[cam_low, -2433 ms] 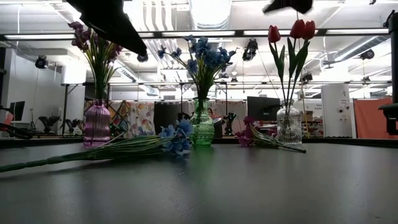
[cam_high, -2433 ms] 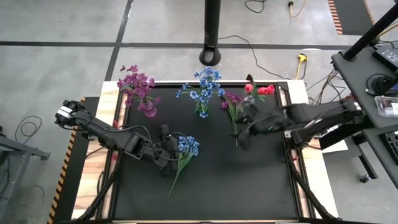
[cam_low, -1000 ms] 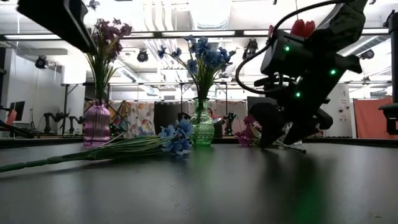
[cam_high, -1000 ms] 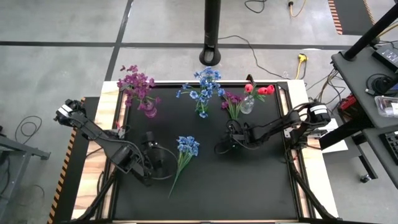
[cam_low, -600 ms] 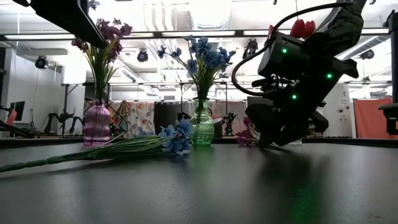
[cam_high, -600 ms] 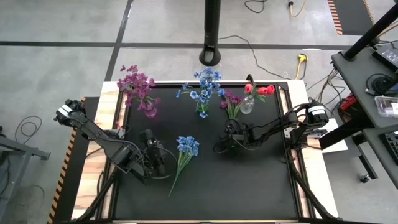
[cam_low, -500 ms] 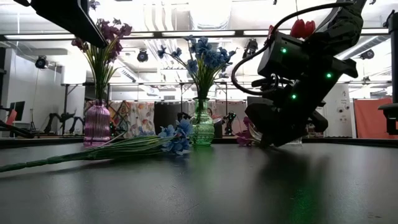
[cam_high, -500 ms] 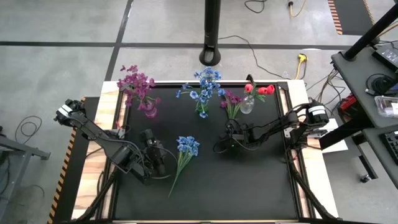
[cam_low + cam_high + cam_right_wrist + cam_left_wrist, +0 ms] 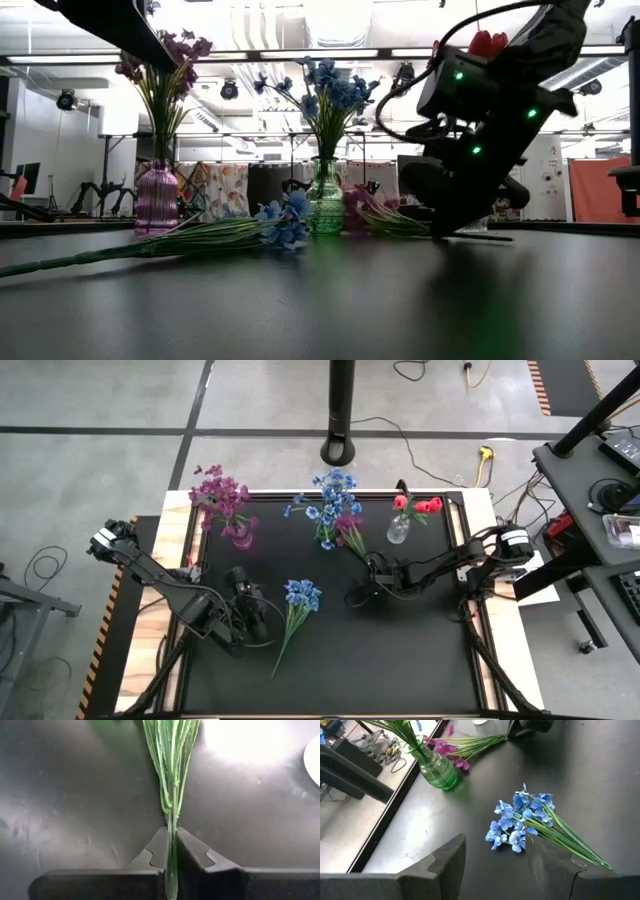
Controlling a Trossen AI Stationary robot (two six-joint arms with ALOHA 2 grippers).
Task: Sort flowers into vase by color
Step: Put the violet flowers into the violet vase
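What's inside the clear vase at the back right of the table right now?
The clear vase holds only the red flowers, on stems standing upright. The purple spray lies outside it on the mat, its stems pinched in the right gripper. In the low view that gripper covers the vase.

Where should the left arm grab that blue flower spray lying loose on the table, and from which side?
Grip the blue spray on its bundled green stems just below the blooms, coming straight down with fingers across the stems. It lies flat, stems trailing toward the table's near edge, and the open left gripper is already beside them.
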